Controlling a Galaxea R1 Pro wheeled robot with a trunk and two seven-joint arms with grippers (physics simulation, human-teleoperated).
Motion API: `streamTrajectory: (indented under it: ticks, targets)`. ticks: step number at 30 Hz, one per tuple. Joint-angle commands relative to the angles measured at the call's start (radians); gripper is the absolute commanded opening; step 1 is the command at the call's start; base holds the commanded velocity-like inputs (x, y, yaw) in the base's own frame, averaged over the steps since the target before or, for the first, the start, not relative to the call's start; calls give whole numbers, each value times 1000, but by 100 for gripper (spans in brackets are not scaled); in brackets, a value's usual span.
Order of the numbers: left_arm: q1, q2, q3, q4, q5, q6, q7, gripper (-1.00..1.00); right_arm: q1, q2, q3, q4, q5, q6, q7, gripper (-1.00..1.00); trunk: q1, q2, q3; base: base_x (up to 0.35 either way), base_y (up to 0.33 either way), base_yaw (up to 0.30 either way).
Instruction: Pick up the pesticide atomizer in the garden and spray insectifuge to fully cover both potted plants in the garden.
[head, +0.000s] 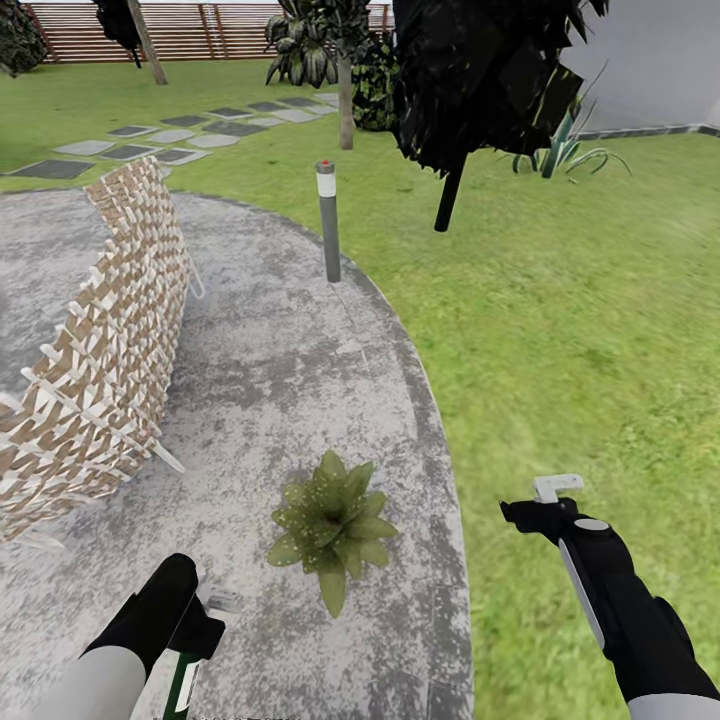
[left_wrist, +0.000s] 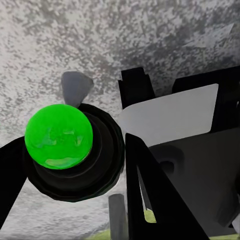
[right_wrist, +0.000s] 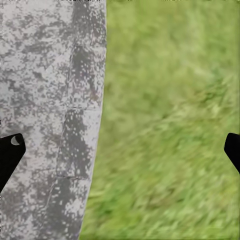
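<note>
Atomizer (head: 183, 682) gripped in my left jaws (head: 205, 625): light, rigid, slick plastic; hold mid-body. Plant (head: 331, 525) at twelve o'clock. Right jaws (head: 545, 500) open, empty.

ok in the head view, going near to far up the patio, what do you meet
left gripper holding the atomizer → potted plant → wicker seat → bollard lamp → stepping stones → fence

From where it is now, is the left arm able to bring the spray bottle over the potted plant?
Probably yes. The left gripper holds the spray bottle just beside the potted plant on the stone patio, and nothing stands between them.
</note>
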Motion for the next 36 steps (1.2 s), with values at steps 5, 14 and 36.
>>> streamTrajectory:
  ticks: [5, 14, 36]
  targets:
    - [0, -1, 3, -1, -11, 3, -10, -100, 0, 0, 0, -2, 10, 5, 10, 100, 0, 0, -1, 0, -5, 80]
    - [-2, -2, 3, -1, -11, 2, -10, -100, 0, 0, 0, -2, 10, 5, 10, 100, 0, 0, 2, 0, 0, 49]
    - [-2, -4, 4, -1, -11, 2, -10, -100, 0, 0, 0, -3, 10, 5, 9, 100, 0, 0, 4, -22, -230, 13]
